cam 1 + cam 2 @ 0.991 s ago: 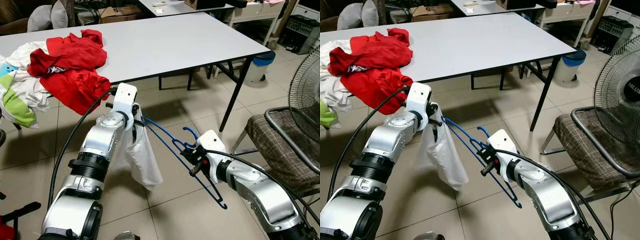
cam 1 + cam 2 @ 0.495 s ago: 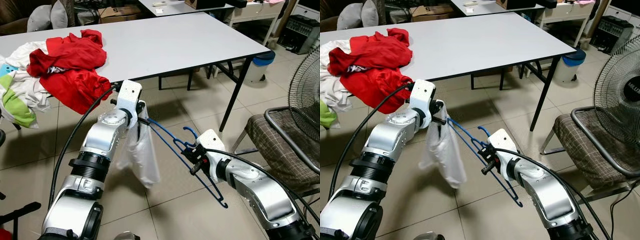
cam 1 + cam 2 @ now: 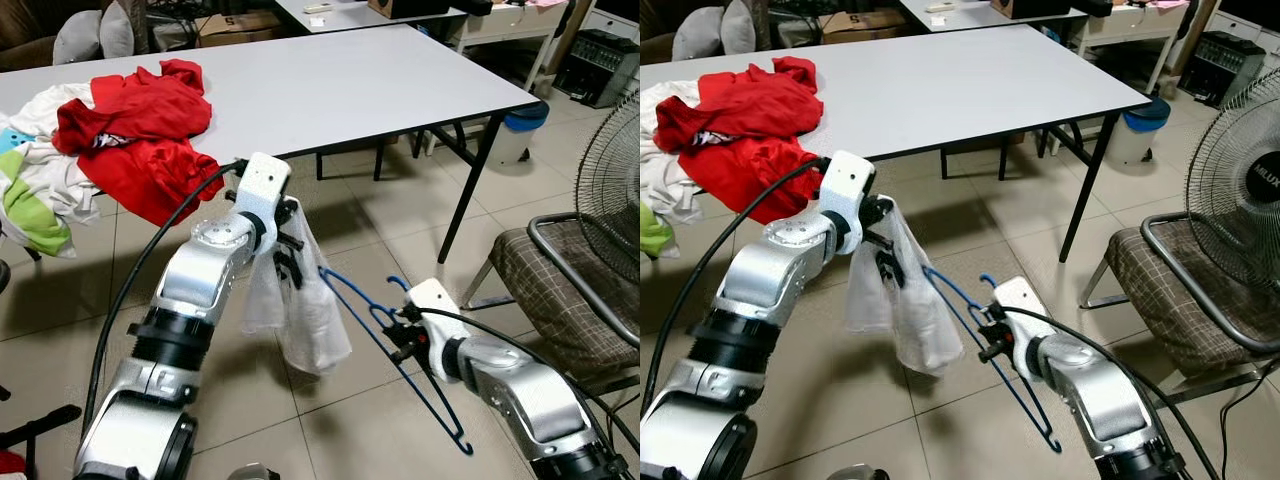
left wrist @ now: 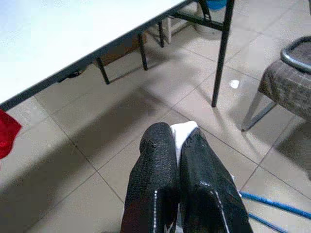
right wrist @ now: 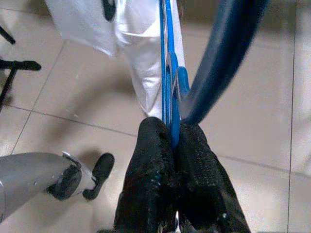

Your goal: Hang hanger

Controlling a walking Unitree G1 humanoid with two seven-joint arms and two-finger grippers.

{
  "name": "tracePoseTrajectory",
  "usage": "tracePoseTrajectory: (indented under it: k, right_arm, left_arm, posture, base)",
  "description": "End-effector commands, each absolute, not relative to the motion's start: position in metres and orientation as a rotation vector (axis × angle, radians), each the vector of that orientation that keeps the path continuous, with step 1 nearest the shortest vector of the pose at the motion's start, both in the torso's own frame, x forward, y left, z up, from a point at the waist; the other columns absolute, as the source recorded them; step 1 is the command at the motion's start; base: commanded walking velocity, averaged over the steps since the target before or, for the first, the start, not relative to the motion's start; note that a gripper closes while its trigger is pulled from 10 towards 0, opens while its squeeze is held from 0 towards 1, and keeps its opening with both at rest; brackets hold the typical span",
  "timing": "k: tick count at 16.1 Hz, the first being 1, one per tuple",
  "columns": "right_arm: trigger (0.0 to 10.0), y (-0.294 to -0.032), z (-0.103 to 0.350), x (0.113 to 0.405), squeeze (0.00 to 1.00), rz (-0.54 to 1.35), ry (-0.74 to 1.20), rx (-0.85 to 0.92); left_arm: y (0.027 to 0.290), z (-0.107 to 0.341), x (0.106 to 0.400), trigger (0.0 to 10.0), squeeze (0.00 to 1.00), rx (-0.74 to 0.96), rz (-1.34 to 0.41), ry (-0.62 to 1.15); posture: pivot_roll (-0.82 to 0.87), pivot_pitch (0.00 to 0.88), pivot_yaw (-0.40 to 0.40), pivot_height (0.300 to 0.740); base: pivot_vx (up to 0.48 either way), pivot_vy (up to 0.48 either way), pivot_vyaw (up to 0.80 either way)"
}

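- Blue hanger (image 3: 400, 375) at lower middle of frame, one end beside the white cloth (image 3: 300, 305).
- Right gripper (image 5: 172, 145) jaws clamped on hanger; left gripper (image 4: 177, 145) jaws pinched on cloth.
- Could slip right off the hanger arm if tugged sideways.

Blue wire hanger (image 3: 400, 365), tilted, one end beside white garment (image 3: 300, 310).

We are reading one partial word, white letters "MLUX", on the dark round hub of the standing fan (image 3: 1268, 190) at the right edge of the right eye view. We are making out no other text, label or number anywhere.
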State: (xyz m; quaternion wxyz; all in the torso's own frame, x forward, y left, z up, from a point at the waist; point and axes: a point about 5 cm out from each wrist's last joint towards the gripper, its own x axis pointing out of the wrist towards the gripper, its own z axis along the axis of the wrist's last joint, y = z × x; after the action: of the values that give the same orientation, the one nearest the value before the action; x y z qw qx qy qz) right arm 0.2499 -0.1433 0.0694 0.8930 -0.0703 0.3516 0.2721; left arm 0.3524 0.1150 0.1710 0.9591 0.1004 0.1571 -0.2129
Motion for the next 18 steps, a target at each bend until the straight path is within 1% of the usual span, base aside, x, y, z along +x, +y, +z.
tracePoseTrajectory:
  k: [1,3,5,7,10,12,15,16,18]
  right_arm:
    - [10.0,-0.148,0.064,0.247,0.00,0.553,0.767,-0.131]
    - [10.0,-0.148,0.067,0.250,0.00,0.576,0.727,-0.127]
    - [10.0,-0.143,0.080,0.254,0.00,0.633,0.640,-0.106]
    - [10.0,-0.142,0.085,0.255,0.00,0.666,0.622,-0.110]
    - [10.0,-0.146,0.081,0.254,0.00,0.723,0.652,-0.184]
    - [10.0,-0.146,0.081,0.255,0.00,0.724,0.652,-0.184]
    - [10.0,-0.146,0.076,0.258,0.00,0.706,0.680,-0.174]
    - [10.0,-0.147,0.068,0.257,0.00,0.704,0.732,-0.150]
    - [10.0,-0.150,0.057,0.253,0.00,0.700,0.794,-0.150]
  left_arm:
    - [0.114,0.177,0.350,10.0,0.00,0.214,-0.460,0.304]
    - [0.110,0.178,0.345,10.0,0.00,0.243,-0.531,0.305]
    - [0.108,0.175,0.343,10.0,0.00,0.270,-0.557,0.305]
    - [0.107,0.174,0.341,10.0,0.00,0.275,-0.575,0.306]
    - [0.106,0.178,0.341,10.0,0.00,0.289,-0.600,0.300]
    - [0.107,0.179,0.340,10.0,0.00,0.292,-0.604,0.299]
    - [0.099,0.185,0.333,10.0,0.00,0.274,-0.677,0.299]
    - [0.093,0.191,0.329,10.0,0.00,0.261,-0.720,0.292]
    - [0.088,0.196,0.328,10.0,0.00,0.259,-0.743,0.280]
  posture:
    - [-0.04,0.000,0.045,0.740]
    - [-0.04,0.000,0.043,0.740]
    - [-0.04,0.000,0.043,0.740]
    - [-0.04,0.000,0.043,0.740]
    - [-0.04,0.000,0.037,0.740]
    - [-0.04,0.000,0.037,0.740]
    - [-0.04,0.000,0.035,0.740]
    - [-0.04,0.000,0.034,0.740]
    - [-0.03,0.000,0.032,0.740]
  base:
    - [0.000,0.000,0.00]
    - [0.000,0.000,0.00]
    - [0.000,0.000,0.00]
    - [0.000,0.000,0.00]
    - [0.000,0.000,0.00]
    - [0.000,0.000,0.00]
    - [0.000,0.000,0.00]
    - [0.000,0.000,0.00]
    - [0.000,0.000,0.00]
